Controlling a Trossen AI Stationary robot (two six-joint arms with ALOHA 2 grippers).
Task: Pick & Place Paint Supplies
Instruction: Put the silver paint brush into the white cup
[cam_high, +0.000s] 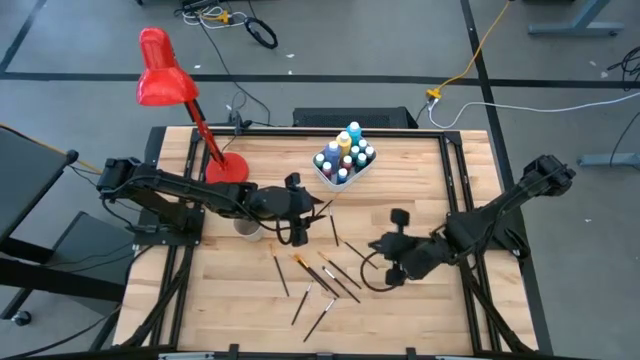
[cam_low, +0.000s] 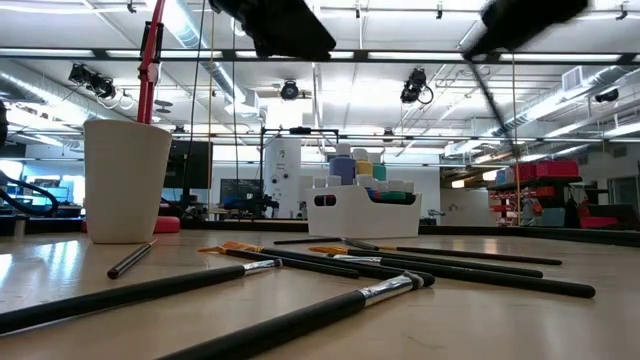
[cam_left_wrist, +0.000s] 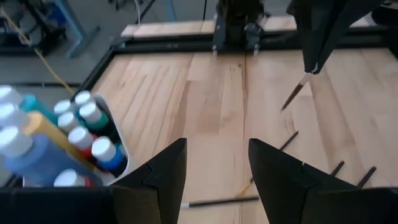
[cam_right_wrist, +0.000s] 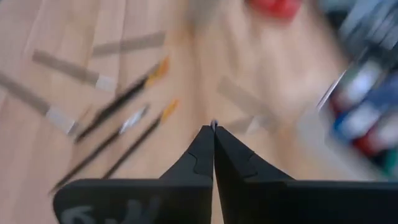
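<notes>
A white tray (cam_high: 362, 172) at the table's far middle holds several small paint bottles (cam_high: 343, 155) standing upright. Several dark-handled paintbrushes (cam_high: 322, 275) lie flat on the wood near the front middle. My left gripper (cam_left_wrist: 214, 180) hovers open above the table beside the tray, with nothing between its fingers. To the right of the loose brushes, my right gripper (cam_right_wrist: 213, 134) is raised above the table and shut on one paintbrush (cam_left_wrist: 295, 93). That brush also shows in the low view as a thin dark line (cam_low: 500, 115). My right gripper pinches the paintbrush near its upper end (cam_left_wrist: 306, 76) between its two shut fingers, and a small tip (cam_right_wrist: 213, 124) pokes out at the fingertips. The brush hangs slanting below the fingers, its lower end (cam_left_wrist: 285, 107) clear of the table.
A beige cup (cam_high: 247, 228) stands under my left arm, seen large in the low view (cam_low: 125, 180). A red desk lamp (cam_high: 165, 85) rises from its base (cam_high: 226, 168) at the far left. Bare wood lies between the tray and my right gripper.
</notes>
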